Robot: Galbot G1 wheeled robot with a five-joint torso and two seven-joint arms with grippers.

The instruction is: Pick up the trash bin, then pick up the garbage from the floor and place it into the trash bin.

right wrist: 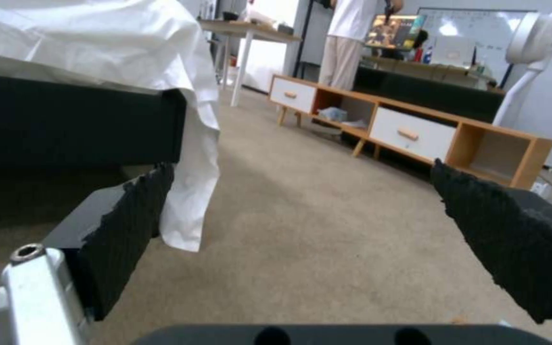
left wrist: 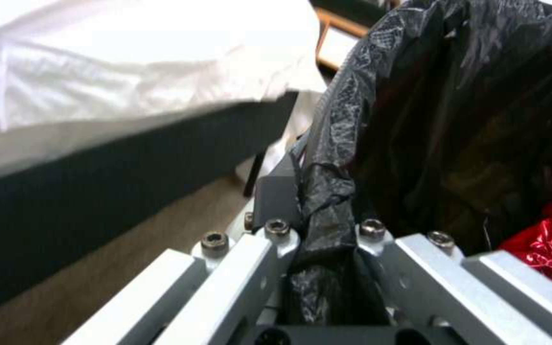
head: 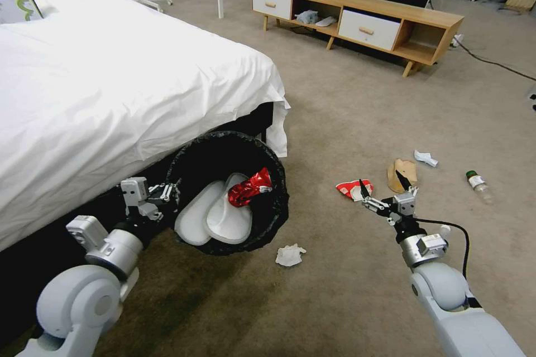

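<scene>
Bin, pinched by left hand, holds slippers, red can; right hand spread.

bedroom: bed, carpet, sideboard

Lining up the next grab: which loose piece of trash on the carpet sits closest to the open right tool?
The red-white paper cup, flattened just beside the right tool. The brown paper bag lies slightly beyond; the bottle and tissue are clearly farther.

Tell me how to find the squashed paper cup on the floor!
Start at the big white bed and go along the carpet past the black-lined trash bin. The paper cup lies flat just ahead of the open right gripper. It's the only red-and-white piece; the paper bag beside it is brown.
</scene>
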